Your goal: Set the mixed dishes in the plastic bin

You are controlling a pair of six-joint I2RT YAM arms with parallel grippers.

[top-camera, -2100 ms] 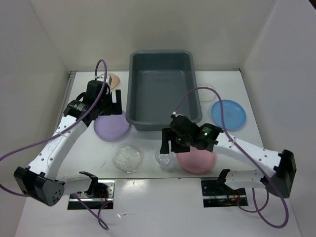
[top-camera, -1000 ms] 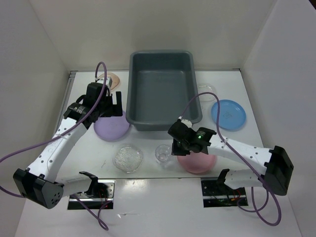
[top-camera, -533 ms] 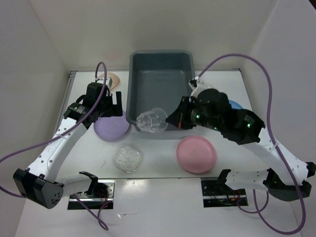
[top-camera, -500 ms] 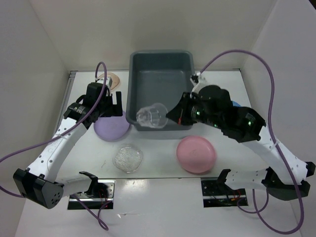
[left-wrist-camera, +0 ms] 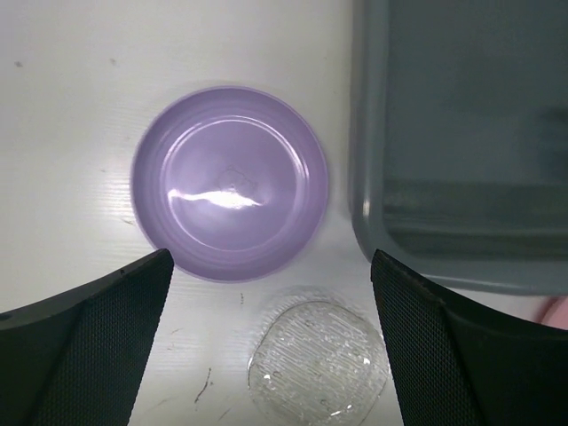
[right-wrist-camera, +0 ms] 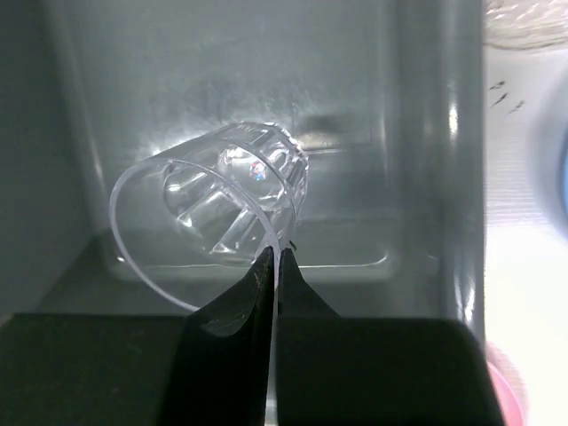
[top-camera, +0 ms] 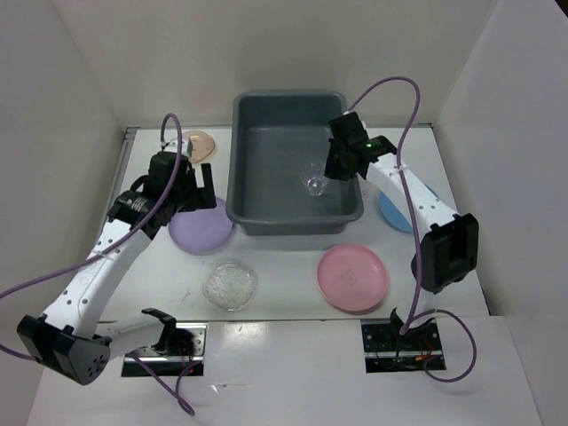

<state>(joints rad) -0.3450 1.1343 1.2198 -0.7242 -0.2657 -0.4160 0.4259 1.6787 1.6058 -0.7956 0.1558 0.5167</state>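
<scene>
Our right gripper (right-wrist-camera: 273, 259) has its fingers pinched on the rim of the clear cup (right-wrist-camera: 213, 209), which tilts inside the bin (top-camera: 293, 224), nearer its right wall. Our left gripper (left-wrist-camera: 271, 257), fingers spread wide, hangs above the lilac plate (left-wrist-camera: 229, 182), which lies just beside the bin's left rim with the textured dish (left-wrist-camera: 317, 359) close by.
</scene>
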